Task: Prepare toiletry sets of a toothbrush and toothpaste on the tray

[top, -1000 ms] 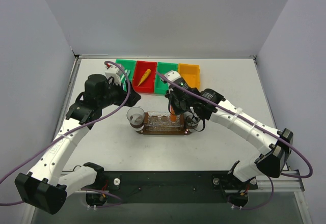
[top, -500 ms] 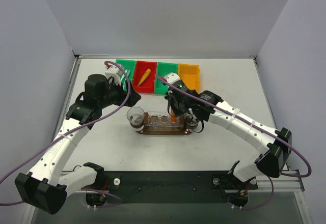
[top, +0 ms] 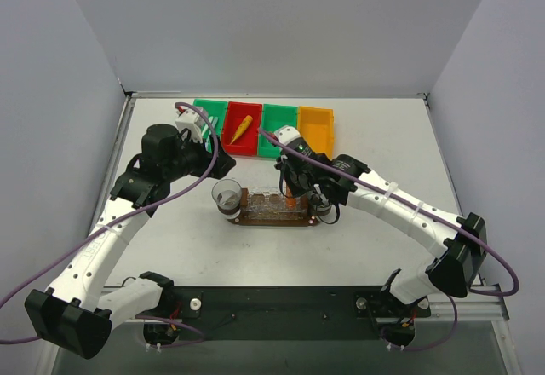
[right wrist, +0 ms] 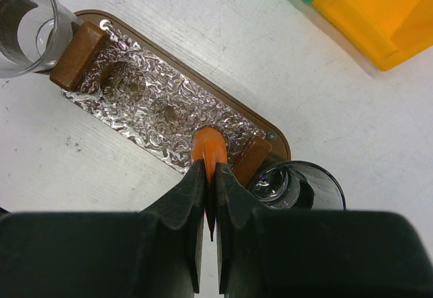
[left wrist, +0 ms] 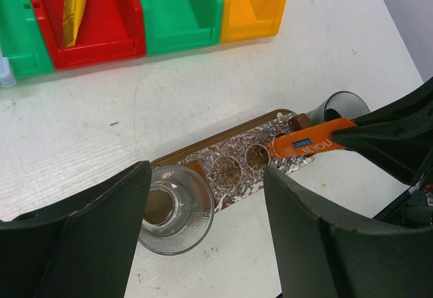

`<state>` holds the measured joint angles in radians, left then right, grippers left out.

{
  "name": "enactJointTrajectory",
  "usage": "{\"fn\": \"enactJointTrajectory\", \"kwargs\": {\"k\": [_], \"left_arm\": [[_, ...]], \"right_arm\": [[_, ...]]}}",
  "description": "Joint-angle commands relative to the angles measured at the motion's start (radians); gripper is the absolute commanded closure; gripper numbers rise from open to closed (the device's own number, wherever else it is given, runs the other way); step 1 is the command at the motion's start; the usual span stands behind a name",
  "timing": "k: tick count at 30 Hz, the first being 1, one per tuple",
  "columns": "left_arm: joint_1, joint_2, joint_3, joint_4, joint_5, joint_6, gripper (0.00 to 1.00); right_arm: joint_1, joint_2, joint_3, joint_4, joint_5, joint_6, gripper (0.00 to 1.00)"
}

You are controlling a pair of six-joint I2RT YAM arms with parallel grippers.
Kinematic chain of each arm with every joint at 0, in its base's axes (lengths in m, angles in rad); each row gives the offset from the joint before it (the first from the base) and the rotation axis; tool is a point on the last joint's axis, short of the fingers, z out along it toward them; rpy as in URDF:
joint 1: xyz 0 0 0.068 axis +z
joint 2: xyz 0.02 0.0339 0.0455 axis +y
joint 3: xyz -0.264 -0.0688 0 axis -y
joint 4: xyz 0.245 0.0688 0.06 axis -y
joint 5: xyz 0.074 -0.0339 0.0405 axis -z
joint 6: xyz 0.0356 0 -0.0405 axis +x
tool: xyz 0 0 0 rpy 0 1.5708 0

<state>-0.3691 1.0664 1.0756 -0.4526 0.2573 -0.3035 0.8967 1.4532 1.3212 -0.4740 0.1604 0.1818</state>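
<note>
1. Because the small orange wedge-shaped toothpaste tube (right wrist: 208, 145) is judged light, soft-walled and smooth, it is best taken across its flat crimped tail, where little paste can be squeezed out. It is pinched there by the right gripper (right wrist: 206, 176), whose jaws are clamped on it and nearly closed.
2. The tube is held rounded end down over the right end of the flat dark-brown oval wooden-looking tray (right wrist: 279, 150), just beside a small brown block (right wrist: 252, 159). Whether its tip touches the clear, textured plastic rack (right wrist: 145, 101) cannot be told.
3. The left gripper (left wrist: 206, 176) is spread wide with nothing between its fingers. It hangs above the tray's left half, near a clear glass cup (left wrist: 169, 206).
4. The flat yellow tube (left wrist: 74, 3) lies in the red plastic bin (left wrist: 101, 47), well apart from the tray, and is judged equally light and soft.
5. A pale end is seen in the green bin (left wrist: 20, 68) at the edge of the left wrist view. It may be a white toothbrush (left wrist: 5, 74), but too little is shown to be sure. Such a stick is judged stiff and slippery, and is best gripped mid-handle.
6. Room at the tray is tight. A second glass cup (right wrist: 298, 183) stands just beside the right gripper's fingers and is judged fragile and easily tipped.
7. Open white table (left wrist: 203, 95) is left between the tray and the bins. The raised bin walls call for a straight lift.
</note>
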Motion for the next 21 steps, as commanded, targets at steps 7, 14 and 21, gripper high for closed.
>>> {"fn": "enactJointTrajectory", "kwargs": {"k": [7, 14, 21], "left_arm": [[0.009, 0.007, 0.027, 0.023, 0.007, -0.002, 0.23], [0.009, 0.015, 0.035, 0.023, 0.011, 0.000, 0.22], [0.009, 0.015, 0.038, 0.017, 0.011, 0.000, 0.22]], "right_arm": [[-0.001, 0.006, -0.016, 0.049, 0.010, 0.001, 1.00], [-0.001, 0.016, -0.028, 0.064, 0.002, -0.002, 1.00], [-0.002, 0.022, -0.045, 0.077, -0.002, -0.004, 1.00]]}}
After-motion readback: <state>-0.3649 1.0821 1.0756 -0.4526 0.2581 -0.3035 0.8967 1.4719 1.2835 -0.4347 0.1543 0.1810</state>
